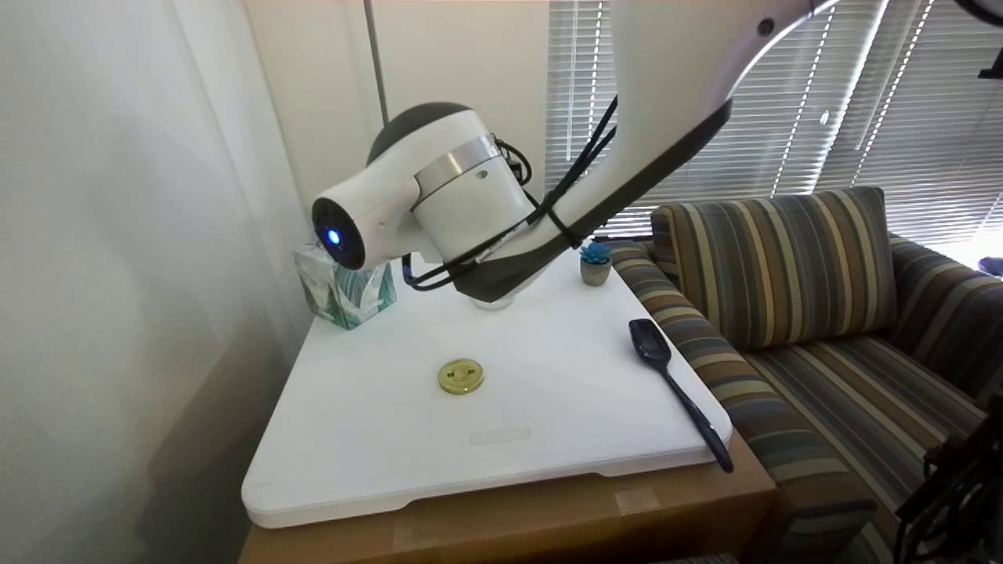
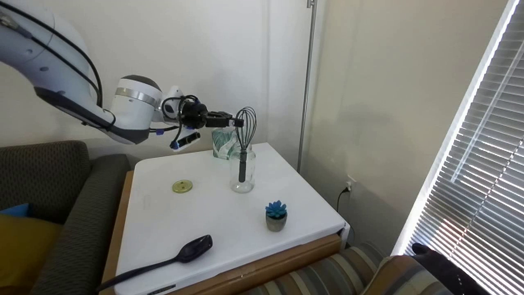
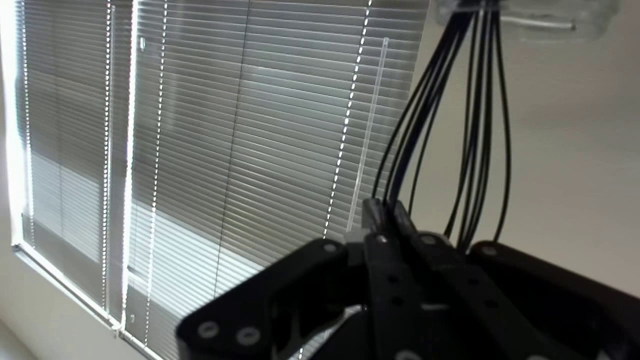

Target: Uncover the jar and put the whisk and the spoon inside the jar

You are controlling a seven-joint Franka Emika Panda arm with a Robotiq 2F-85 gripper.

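The clear glass jar [image 2: 242, 187] stands uncovered on the white table; in an exterior view the arm mostly hides it, with only its base [image 1: 494, 303] showing. Its yellow-green lid [image 1: 461, 376] lies flat on the table, also seen in an exterior view [image 2: 182, 186]. The whisk [image 2: 242, 164] is upright, handle down within the jar's outline, wire loops above the rim. My gripper [image 2: 238, 122] is shut on its wires; in the wrist view the fingertips [image 3: 387, 212] pinch some wires [image 3: 479, 125]. The black spoon [image 1: 650, 345] lies at the table edge, also here [image 2: 196, 248].
A teal tissue box [image 1: 349, 290] stands near the wall, behind the jar in an exterior view [image 2: 223, 143]. A small pot with a blue succulent [image 2: 276, 217] stands near the table edge. A striped armchair [image 1: 783, 266] adjoins the table. The spoon's handle overhangs the edge.
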